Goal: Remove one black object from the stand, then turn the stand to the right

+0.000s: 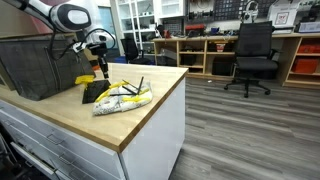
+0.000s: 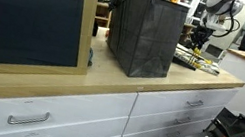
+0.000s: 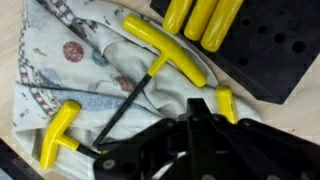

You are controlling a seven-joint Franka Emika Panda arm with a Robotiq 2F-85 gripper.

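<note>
One robot arm point(image 1: 62, 14) leans in over a wooden surface point(image 1: 155, 105) in an exterior view. Its fingers point(image 1: 97, 66) hang just above the stand point(image 1: 93, 92), a small black wedge with yellow tops along its upper edge. The stand sits between a dark fabric bin point(image 1: 35, 62) and a printed cloth with yellow and black tools, close against the cloth. At this size I cannot tell how the fingers are set. A black office chair point(image 1: 252, 55) stands well apart on the floor.

In an exterior view along the drawer fronts, the bin point(image 2: 144, 32) hides much of the surface. The arm point(image 2: 217, 9) comes down behind it over a strip of yellow and black. There the stand cannot be told from the cloth.

In the wrist view the stand point(image 3: 270, 50) fills the upper right corner, its black face dotted with holes, and three yellow handles point(image 3: 205, 18) rise at its top edge. The cloth point(image 3: 70, 70) lies beside it, with two yellow T-handled keys point(image 3: 165, 50) on it. The fingers point(image 3: 205, 125) are pressed together, their tips near the stand's lower corner. A short yellow piece point(image 3: 226, 104) shows just beside the tips; whether it is pinched I cannot tell.
</note>
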